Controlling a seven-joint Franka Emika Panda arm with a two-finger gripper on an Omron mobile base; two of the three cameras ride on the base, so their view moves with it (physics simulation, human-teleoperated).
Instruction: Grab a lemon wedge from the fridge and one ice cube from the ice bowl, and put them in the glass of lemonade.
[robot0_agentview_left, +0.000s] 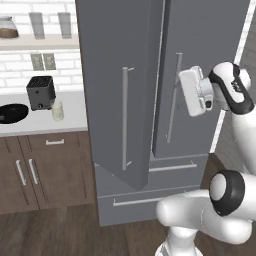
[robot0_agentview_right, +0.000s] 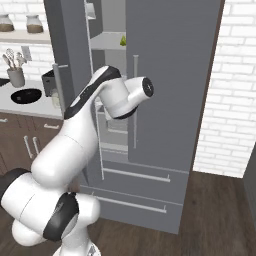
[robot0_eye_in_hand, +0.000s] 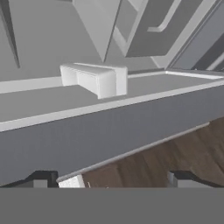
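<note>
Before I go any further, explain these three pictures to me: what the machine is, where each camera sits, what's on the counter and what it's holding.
The machine is a white robot arm on a base that can drive, in a rendered kitchen. Two cameras ride on that base, behind the arm to its left and right. The third sits on the hand and looks along the gripper, whose jaws stand wide apart with nothing between them.

It faces the fridge, whose left door is swung open; in the right base view the lemon wedge shows on an upper shelf inside.

On the counter are the ice bowl, a toaster and the glass of lemonade.
</note>
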